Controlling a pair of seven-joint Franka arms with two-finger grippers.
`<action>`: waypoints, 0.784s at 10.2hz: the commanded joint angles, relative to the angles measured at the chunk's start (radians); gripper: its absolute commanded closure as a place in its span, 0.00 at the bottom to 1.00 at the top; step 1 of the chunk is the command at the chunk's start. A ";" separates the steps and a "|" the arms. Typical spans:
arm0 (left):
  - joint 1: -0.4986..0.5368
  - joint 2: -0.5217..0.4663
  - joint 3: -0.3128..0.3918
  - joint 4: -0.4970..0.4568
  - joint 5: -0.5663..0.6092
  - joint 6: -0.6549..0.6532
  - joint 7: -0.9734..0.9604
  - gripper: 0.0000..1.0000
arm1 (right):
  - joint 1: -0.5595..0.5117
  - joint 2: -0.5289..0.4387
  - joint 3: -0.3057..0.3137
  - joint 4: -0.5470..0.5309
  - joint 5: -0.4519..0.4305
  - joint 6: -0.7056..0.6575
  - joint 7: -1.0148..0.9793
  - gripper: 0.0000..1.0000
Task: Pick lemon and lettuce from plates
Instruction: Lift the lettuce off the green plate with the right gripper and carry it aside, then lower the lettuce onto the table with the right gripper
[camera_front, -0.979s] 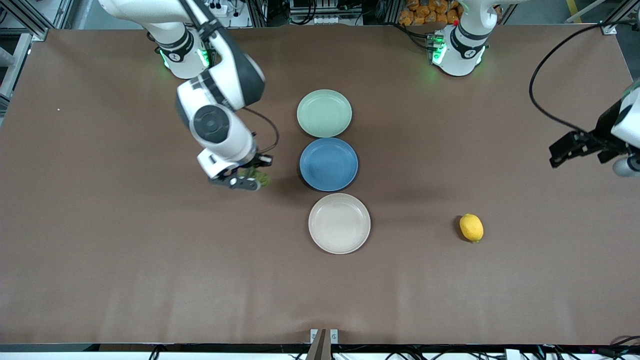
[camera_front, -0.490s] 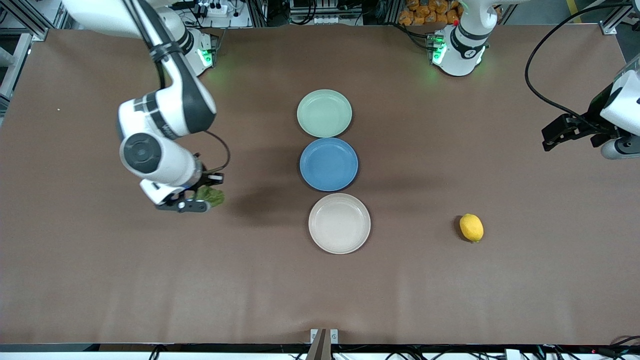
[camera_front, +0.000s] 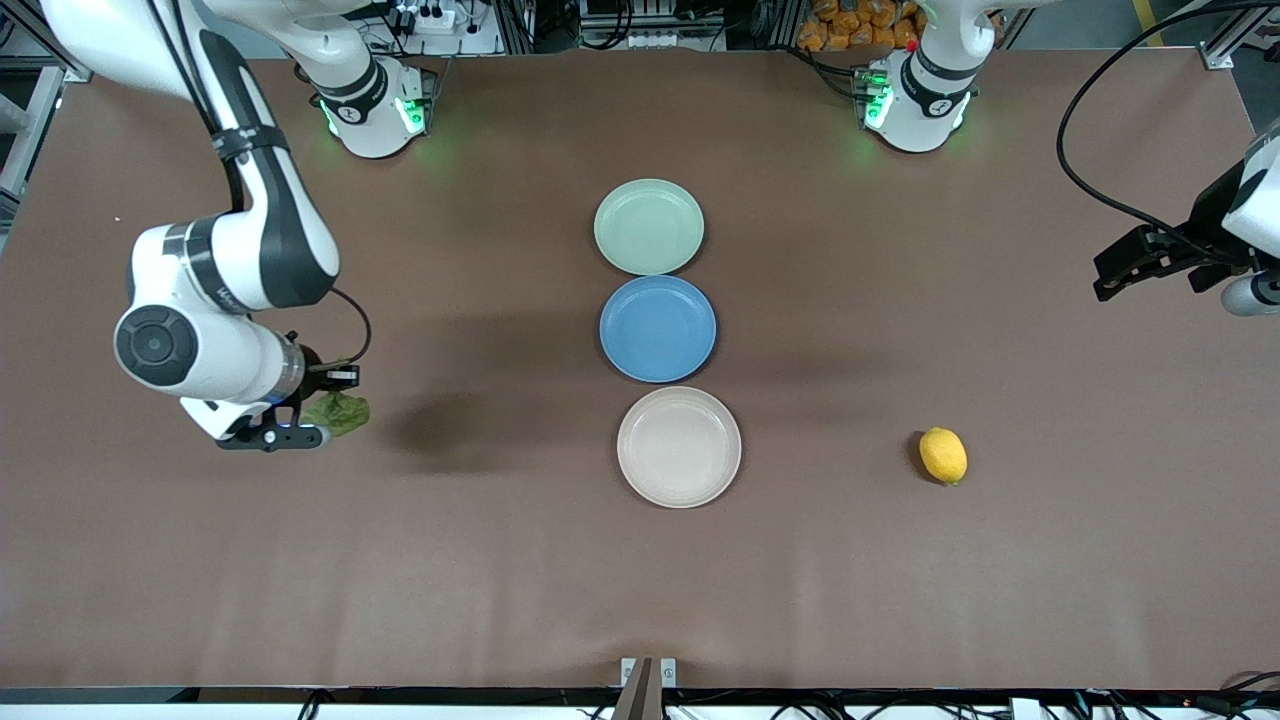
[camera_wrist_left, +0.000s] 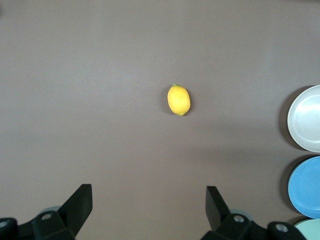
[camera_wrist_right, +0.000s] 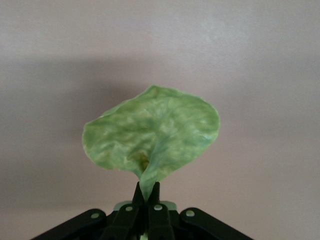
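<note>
My right gripper (camera_front: 318, 420) is shut on the green wrinkly lettuce (camera_front: 340, 412) and holds it above bare table toward the right arm's end; the leaf (camera_wrist_right: 152, 137) hangs pinched at its stem between the fingers. The yellow lemon (camera_front: 942, 455) lies on the bare table toward the left arm's end, beside the beige-white plate (camera_front: 679, 447); it shows in the left wrist view (camera_wrist_left: 178, 99) too. The pale green plate (camera_front: 649, 226) lies farther from the front camera. Both plates hold nothing. My left gripper (camera_front: 1105, 282) is open and empty, high over bare table toward the left arm's end.
A blue plate (camera_front: 657, 328) lies between the two plates, all three in a row at mid-table. A black cable (camera_front: 1085, 190) loops over the table near the left arm. The brown tabletop (camera_front: 500, 560) surrounds them.
My right gripper has carried the lettuce away from the plates toward the right arm's end of the table. The left gripper shifted slightly. The lemon and plates stayed put.
</note>
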 joint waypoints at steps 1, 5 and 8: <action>0.004 0.009 0.000 -0.006 -0.023 0.039 0.029 0.00 | -0.031 0.062 0.017 0.011 -0.039 0.027 -0.015 1.00; 0.006 0.009 -0.002 -0.014 -0.050 0.041 0.037 0.00 | -0.066 0.115 0.017 -0.041 -0.042 0.171 -0.026 1.00; 0.028 -0.005 0.003 -0.015 -0.050 0.021 0.048 0.00 | -0.091 0.120 0.017 -0.098 -0.053 0.232 -0.057 1.00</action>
